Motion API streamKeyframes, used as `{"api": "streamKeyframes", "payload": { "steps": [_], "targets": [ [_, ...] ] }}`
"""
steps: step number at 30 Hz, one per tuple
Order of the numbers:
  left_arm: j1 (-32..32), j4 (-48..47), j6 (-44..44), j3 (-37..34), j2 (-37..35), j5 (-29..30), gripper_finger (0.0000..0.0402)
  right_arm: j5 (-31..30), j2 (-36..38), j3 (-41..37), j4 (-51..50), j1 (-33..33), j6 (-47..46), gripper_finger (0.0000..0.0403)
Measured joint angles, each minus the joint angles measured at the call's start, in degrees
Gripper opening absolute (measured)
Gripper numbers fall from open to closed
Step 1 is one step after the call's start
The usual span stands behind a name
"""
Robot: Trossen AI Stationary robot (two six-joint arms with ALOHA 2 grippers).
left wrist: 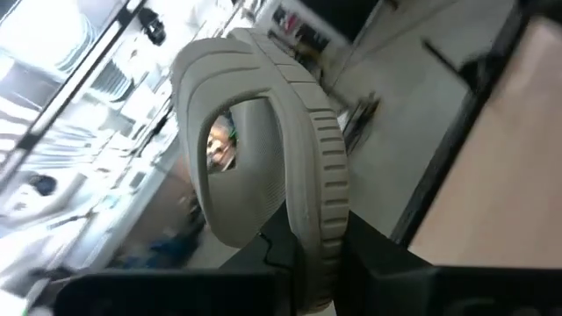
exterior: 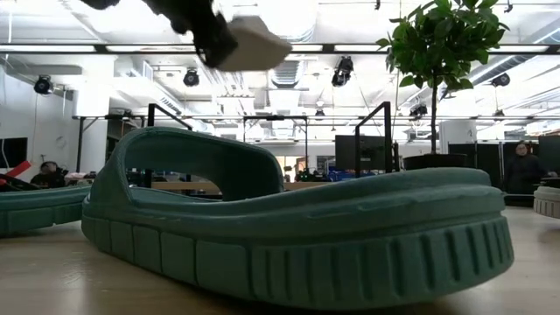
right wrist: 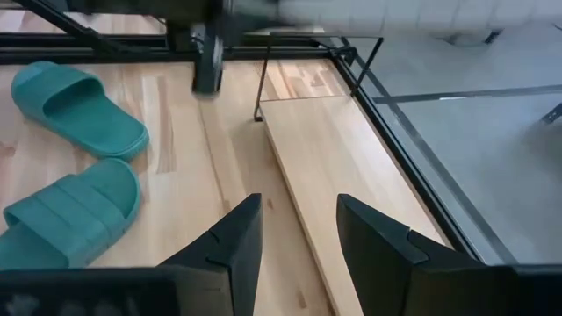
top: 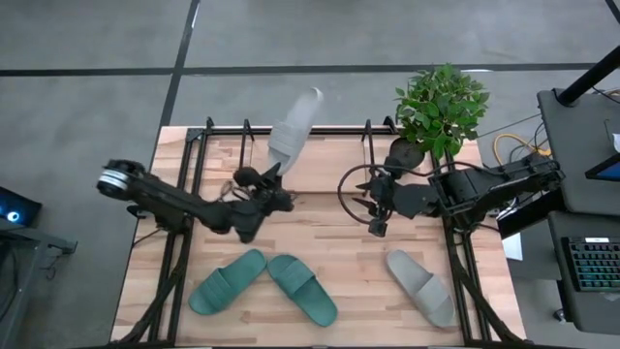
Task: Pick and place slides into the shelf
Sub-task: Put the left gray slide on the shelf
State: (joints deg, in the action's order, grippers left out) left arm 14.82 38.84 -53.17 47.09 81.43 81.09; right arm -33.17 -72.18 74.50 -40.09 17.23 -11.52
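My left gripper point(top: 271, 173) is raised above the table's middle and shut on one light grey slide point(top: 294, 136), which slants up and away over the shelf's far side; the low view shows that slide point(exterior: 249, 44) high in the air. The second grey slide point(top: 419, 286) lies sole-down near the right front. Both teal slides point(top: 228, 281) point(top: 302, 289) lie sole-down at the near edge. The shelf point(top: 320, 165) has black rods over a light wood base. My right gripper point(right wrist: 299, 237) is open, high over the shelf's right part and holding nothing. My left gripper pinches the grey slide's sole rim point(left wrist: 327, 250) at the end nearest the wrist, one finger point(left wrist: 263, 263) on each side. The slide is lifted clear and reaches away from the fingers, tilted upward, its strap point(left wrist: 255, 70) toward the near end.
A potted plant point(top: 441, 102) stands at the table's far right corner. The black arm frames point(top: 179, 242) run along both sides of the table. Bare wood point(top: 339, 242) lies between the shelf and the slides at the near edge. Cables and a keyboard point(top: 591, 262) sit off the table to the right.
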Motion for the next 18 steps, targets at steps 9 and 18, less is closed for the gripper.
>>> {"api": "streamKeyframes", "payload": {
  "steps": [9, 18],
  "targets": [
    [1.6, -7.3, 1.2, 0.1, -11.4, -9.5, 0.0015, -2.0, 0.0, -1.8, 0.2, 0.0, -0.4, 0.0139],
    [2.0, -12.5, 14.4, 0.3, -17.1, -34.8, 0.0015, -3.0, 0.0, -4.2, 1.9, 0.0, -0.5, 0.0139]
  ]
}}
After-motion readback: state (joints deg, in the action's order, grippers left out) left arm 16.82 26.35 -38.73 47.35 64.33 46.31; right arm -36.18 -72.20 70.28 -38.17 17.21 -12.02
